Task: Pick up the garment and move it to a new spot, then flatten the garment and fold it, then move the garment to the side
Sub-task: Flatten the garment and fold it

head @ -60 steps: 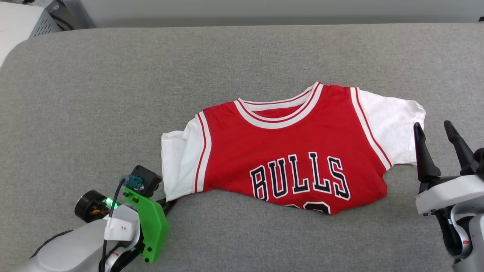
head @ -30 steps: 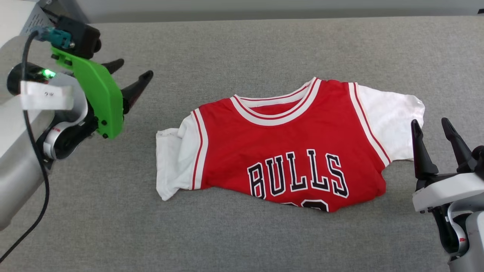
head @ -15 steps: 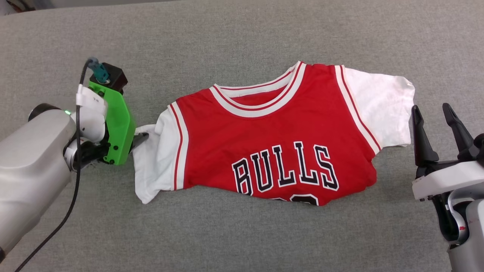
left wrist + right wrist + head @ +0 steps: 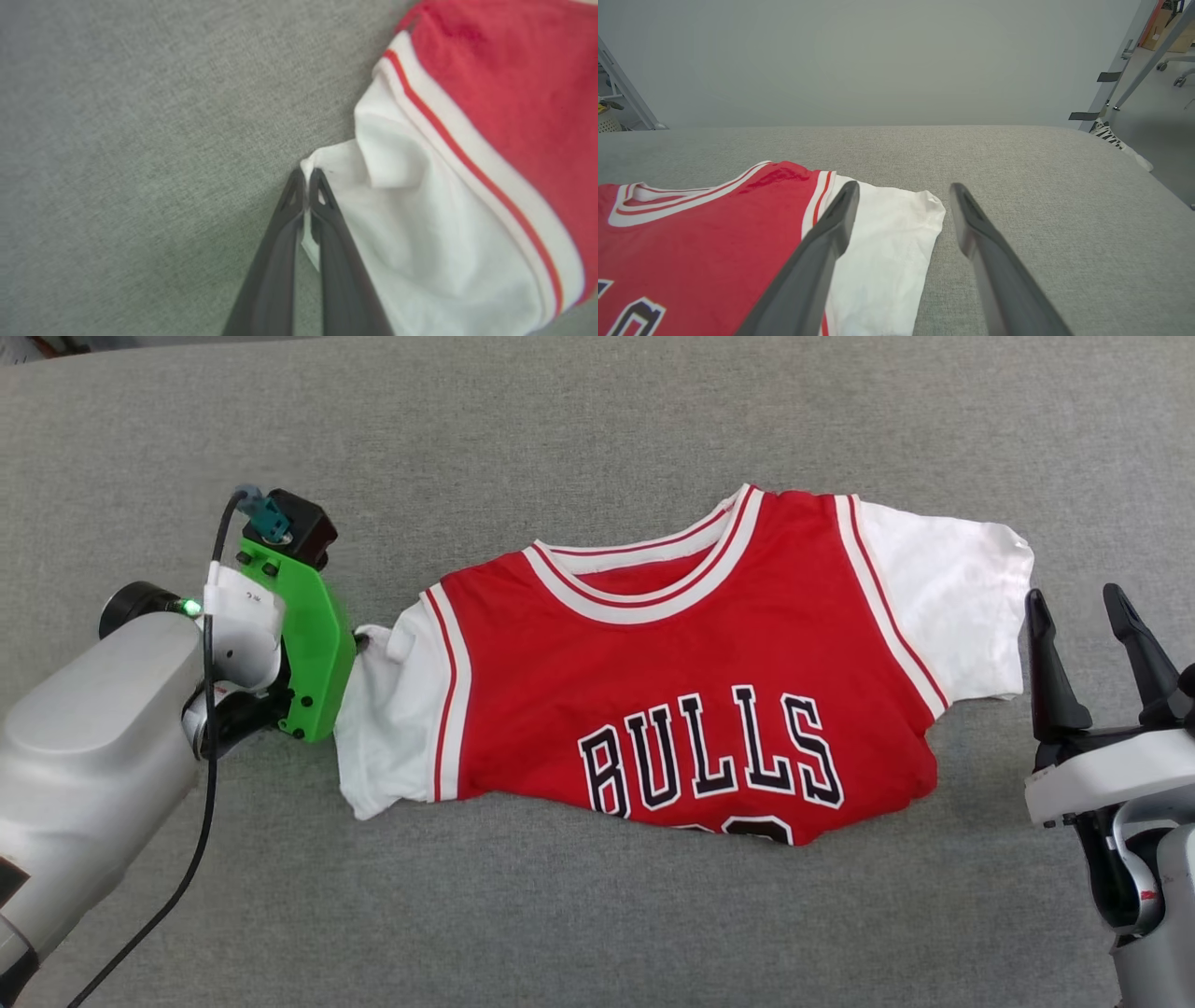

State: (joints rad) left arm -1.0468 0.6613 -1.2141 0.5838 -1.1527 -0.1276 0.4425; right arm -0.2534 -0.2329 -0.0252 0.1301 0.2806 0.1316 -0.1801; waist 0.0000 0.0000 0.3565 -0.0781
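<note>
Garment [image 4: 691, 709] is laid chest-up on the grey tabletop [image 4: 597, 448], with the "BULLS" lettering [image 4: 714, 747] showing. Left of the lettering, the edge of the white sleeve [image 4: 420, 224] is pinched between the pressed-together fingers of the left pincer [image 4: 306, 179], judged to be a hold for pulling the sleeve out flat. That arm is brought in low from the side. Right of the lettering, the right pincer [image 4: 1072, 607] is held spread beside the other sleeve, with nothing gripped.
</note>
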